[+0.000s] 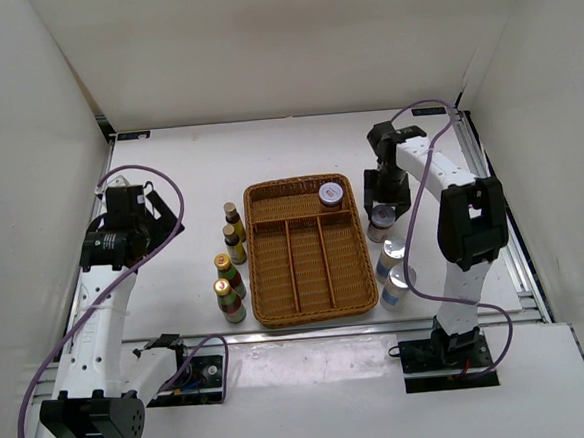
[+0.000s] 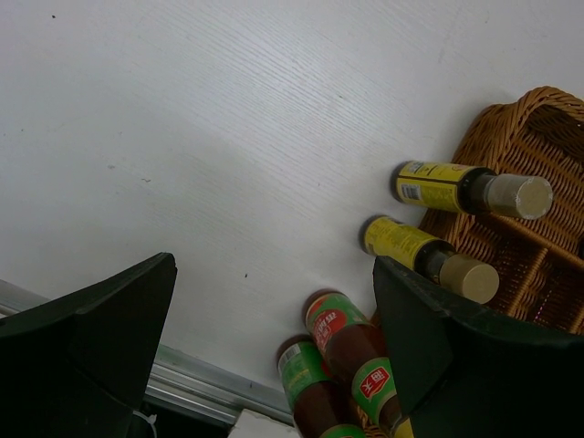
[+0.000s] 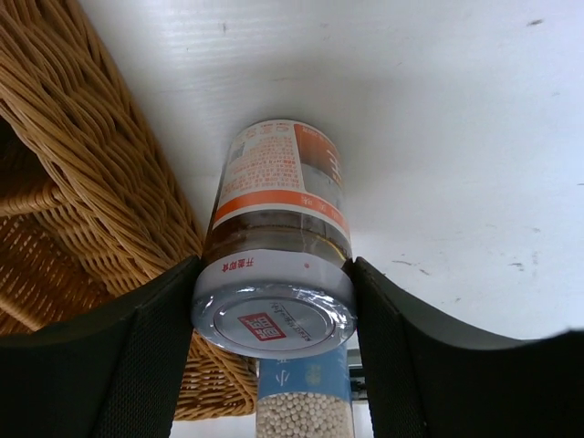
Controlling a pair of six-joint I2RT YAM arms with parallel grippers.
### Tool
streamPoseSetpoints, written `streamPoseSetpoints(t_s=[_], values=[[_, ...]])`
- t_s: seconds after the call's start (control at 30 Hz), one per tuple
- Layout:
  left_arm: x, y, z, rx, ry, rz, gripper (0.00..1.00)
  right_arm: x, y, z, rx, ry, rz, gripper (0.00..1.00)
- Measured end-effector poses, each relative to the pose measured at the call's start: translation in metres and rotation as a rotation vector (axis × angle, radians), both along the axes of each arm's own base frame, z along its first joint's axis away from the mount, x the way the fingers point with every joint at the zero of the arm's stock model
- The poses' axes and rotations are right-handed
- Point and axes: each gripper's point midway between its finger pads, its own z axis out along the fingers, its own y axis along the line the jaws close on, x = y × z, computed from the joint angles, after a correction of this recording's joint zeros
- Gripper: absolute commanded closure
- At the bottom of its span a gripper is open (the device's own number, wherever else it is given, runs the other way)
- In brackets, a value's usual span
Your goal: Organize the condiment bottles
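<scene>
Left pincer looms closest in its own wrist view, its black fingers spread wide with nothing between them, above bare desk. At nine o'clock of the wicker tray stand four dark bottles with gold caps, in a loose column. One purple-lidded jar sits at one o'clock inside the tray. At the tray's three o'clock the right pincer is clamped on the lid of a second jar, which seems to stand on the desk just beside the tray wall. Two pale bottles wait at four o'clock. A straight lift should clear the wicker rim before any swing toward ten o'clock to join the first jar. The nearer pale bottle is close, so the pincer should not drift backward.
</scene>
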Motion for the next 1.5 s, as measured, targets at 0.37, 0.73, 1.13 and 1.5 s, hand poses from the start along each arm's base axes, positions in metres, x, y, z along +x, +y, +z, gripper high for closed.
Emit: streamPoseSetpoints(t_s=[0.37, 0.73, 1.13, 1.5], values=[[0.002, -0.004, -0.005, -0.021, 0.0, -0.008, 0.0, 0.077, 0.026, 0.14, -0.01, -0.441, 0.021, 1.0], [0.005, -0.015, -0.003, -0.034, -0.015, -0.056, 0.0, 0.068, 0.169, 0.195, 0.38, -0.567, 0.395, 1.0], [0.0, -0.02, 0.001, -0.01, -0.034, -0.11, 0.0, 0.043, 0.243, 0.045, 0.255, -0.262, 0.542, 1.0], [-0.001, -0.026, 0.001, -0.004, -0.037, -0.145, 0.0, 0.048, 0.219, 0.036, 0.055, -0.295, 0.521, 0.33]])
